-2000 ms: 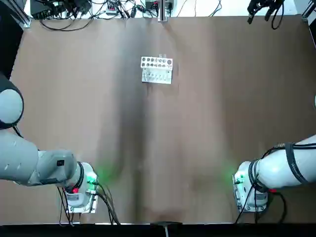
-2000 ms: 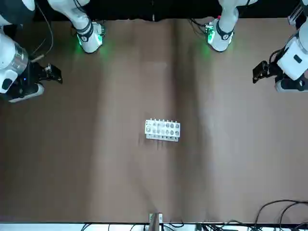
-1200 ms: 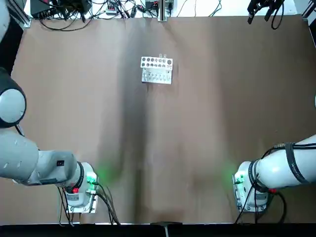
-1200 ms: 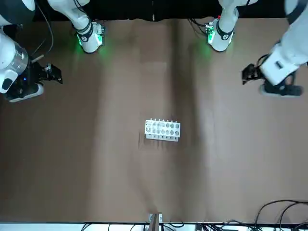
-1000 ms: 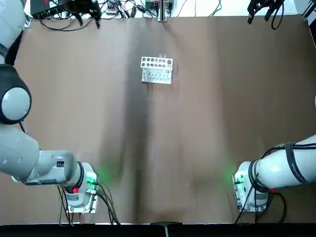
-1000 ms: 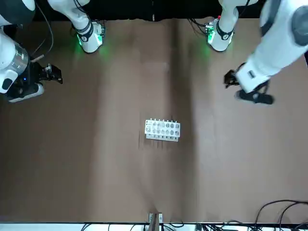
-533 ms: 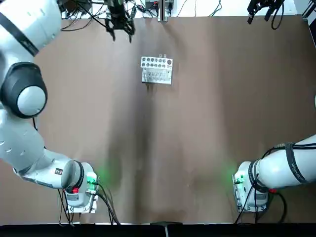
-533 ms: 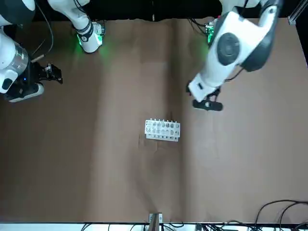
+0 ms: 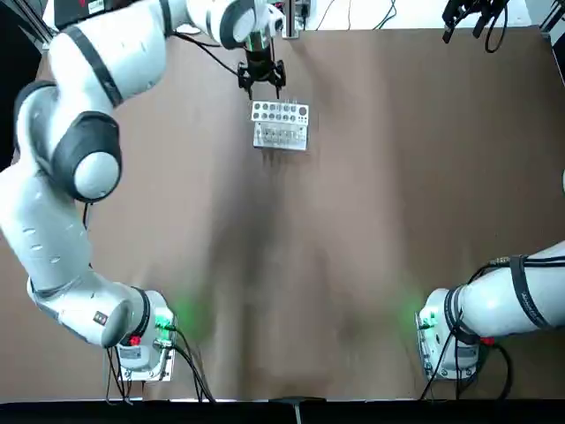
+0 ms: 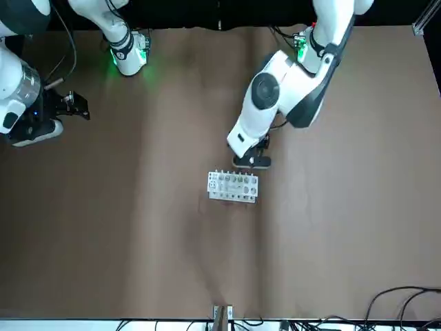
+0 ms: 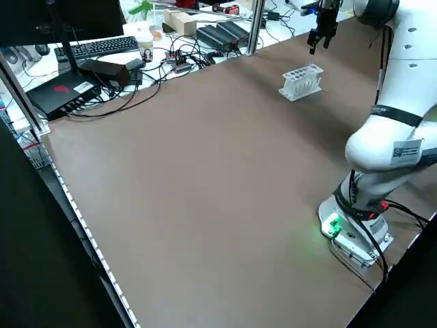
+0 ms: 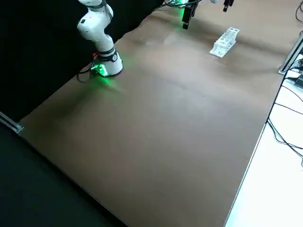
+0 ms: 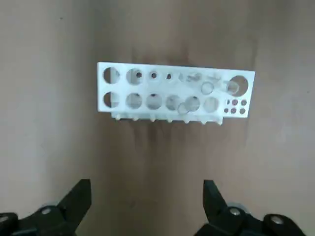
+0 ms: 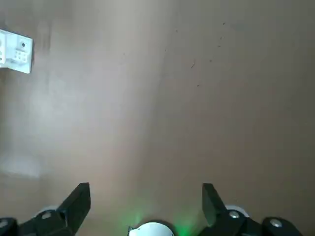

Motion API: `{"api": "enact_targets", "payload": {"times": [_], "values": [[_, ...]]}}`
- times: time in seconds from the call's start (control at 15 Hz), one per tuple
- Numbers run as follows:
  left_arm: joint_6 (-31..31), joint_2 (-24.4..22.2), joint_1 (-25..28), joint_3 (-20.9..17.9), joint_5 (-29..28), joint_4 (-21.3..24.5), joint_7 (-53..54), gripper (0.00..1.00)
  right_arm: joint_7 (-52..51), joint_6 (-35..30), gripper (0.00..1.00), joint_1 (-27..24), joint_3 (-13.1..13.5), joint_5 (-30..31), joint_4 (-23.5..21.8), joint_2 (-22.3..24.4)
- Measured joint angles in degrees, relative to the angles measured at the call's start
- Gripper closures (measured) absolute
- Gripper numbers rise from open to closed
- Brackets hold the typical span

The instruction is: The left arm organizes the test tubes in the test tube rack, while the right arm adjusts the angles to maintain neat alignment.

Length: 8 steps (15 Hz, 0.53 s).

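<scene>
The small white test tube rack (image 9: 280,113) (image 10: 233,185) (image 11: 301,80) (image 12: 225,41) stands far out on the brown table (image 9: 371,230), near its middle. Faint clear test tubes (image 13: 206,88) sit in holes toward one end of the rack (image 13: 147,93), some leaning. My left gripper (image 9: 261,81) (image 10: 251,162) (image 11: 319,37) hovers open above the rack's left end, and its wrist view frames the rack between the empty fingers (image 13: 78,196). My right gripper (image 10: 76,105) (image 14: 146,189) hangs open and empty high over the table's right side, with only a corner of the rack (image 14: 15,56) in its view.
Both arm bases with green lights (image 9: 146,340) (image 9: 446,340) stand at the near edge. Cables, a keyboard and boxes (image 11: 171,41) lie beyond the table's far and left edges. The left arm's white links (image 9: 88,159) span the table's left part.
My left arm has swung in from the table's left edge across the far side and now holds its gripper over the rack. The right arm and the rack have not moved.
</scene>
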<state>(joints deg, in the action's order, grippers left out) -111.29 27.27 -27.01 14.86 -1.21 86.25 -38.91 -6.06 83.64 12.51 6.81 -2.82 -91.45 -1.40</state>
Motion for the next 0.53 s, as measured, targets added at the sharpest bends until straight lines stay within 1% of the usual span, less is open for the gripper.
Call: {"api": "enact_targets", "payload": {"times": [0.2, 0.27, 0.33, 0.53], "values": [[-4.15, 2.73, -7.11, -7.16, 0.0, -1.18, -1.31, 0.0, 0.0, -0.01, 0.0, 0.01, 0.0, 0.0, 0.01, 0.0], [-5.11, 3.34, -8.66, -8.58, 0.0, -1.36, -1.66, 0.0, 0.0, -0.02, 0.0, 0.01, 0.0, 0.0, 0.01, 0.0], [-6.07, 3.87, -9.5, -9.27, 0.0, -1.49, -1.97, 0.0, 0.0, -0.02, 0.0, 0.01, 0.0, 0.0, 0.01, 0.0], [-9.43, 5.51, -9.8, -9.51, 0.0, -1.64, -2.66, 0.0, 0.0, -0.03, 0.0, 0.02, -0.01, 0.0, 0.01, 0.0]]}}
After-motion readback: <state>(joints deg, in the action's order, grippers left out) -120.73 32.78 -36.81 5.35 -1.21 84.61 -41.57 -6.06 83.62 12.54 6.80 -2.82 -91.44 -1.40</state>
